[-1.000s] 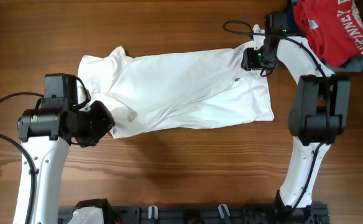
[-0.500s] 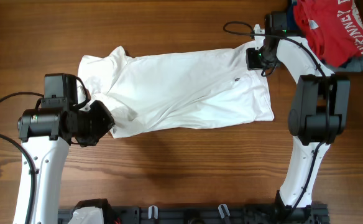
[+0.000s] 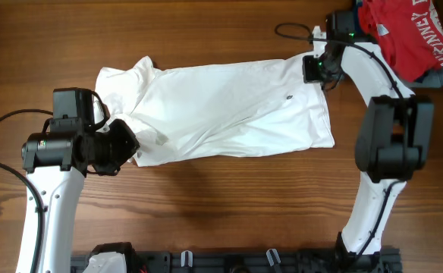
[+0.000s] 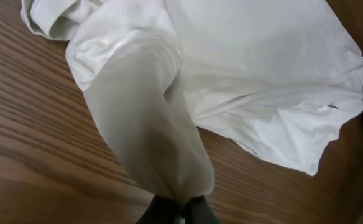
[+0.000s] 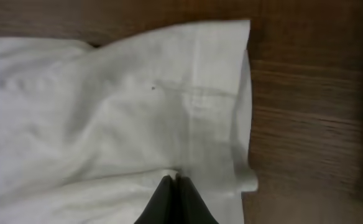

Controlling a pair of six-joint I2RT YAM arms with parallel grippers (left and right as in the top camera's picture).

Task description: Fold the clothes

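White T-shirt (image 3: 229, 110) unmoved; right claw (image 3: 313, 69), pinching its hem, edged up; left claw (image 4: 176, 210) pinches cloth.

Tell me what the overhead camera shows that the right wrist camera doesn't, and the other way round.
Only the overhead view shows the whole white T-shirt spread across the table, both arms, the left gripper at the shirt's left end, and the red garment at the top right corner. Only the right wrist view shows, close up, the right gripper with its fingers closed together on the fabric near the hem. Both show the white shirt lying on the wooden table, and the right gripper at its top right corner.
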